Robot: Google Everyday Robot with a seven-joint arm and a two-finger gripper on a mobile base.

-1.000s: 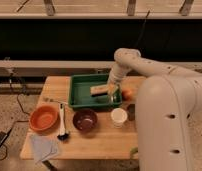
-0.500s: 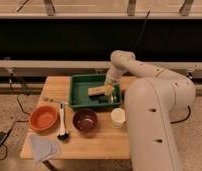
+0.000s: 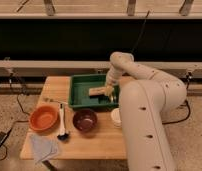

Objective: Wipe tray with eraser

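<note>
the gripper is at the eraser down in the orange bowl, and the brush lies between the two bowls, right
No. The gripper is at the eraser in the green tray, not in the orange bowl; the camera view shows this. The brush does lie between that bowl and the maroon bowl.

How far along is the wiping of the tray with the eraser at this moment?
Done: the eraser is already inside the green tray, just above its floor. In hand: the gripper, jaws shut, appears to hold one end of it. Left: the wiping itself; how much is wiped cannot be told.
</note>
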